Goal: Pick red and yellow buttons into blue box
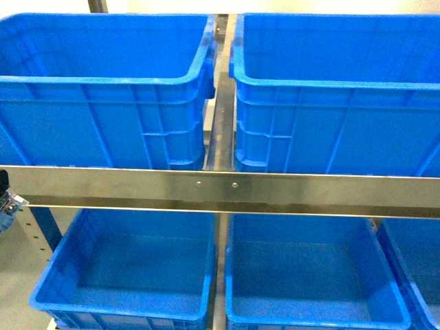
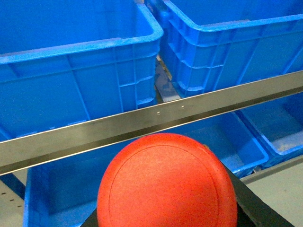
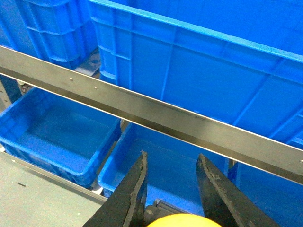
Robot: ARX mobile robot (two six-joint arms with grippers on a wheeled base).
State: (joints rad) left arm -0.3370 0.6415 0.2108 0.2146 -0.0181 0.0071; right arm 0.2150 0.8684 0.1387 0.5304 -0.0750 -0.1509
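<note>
My left gripper (image 2: 189, 222), mostly cut off, grasps the round red-capped push button (image 2: 166, 183), my right gripper (image 3: 171, 182) pinches the barely visible yellow-capped button (image 3: 184, 221) between black fingers, both before the steel shelf rail (image 1: 220, 189) beneath deep blue plastic crates (image 1: 103, 89); no writing shows.

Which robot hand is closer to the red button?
Left. The left gripper holds the red button; the right gripper holds a yellow button instead.
</note>
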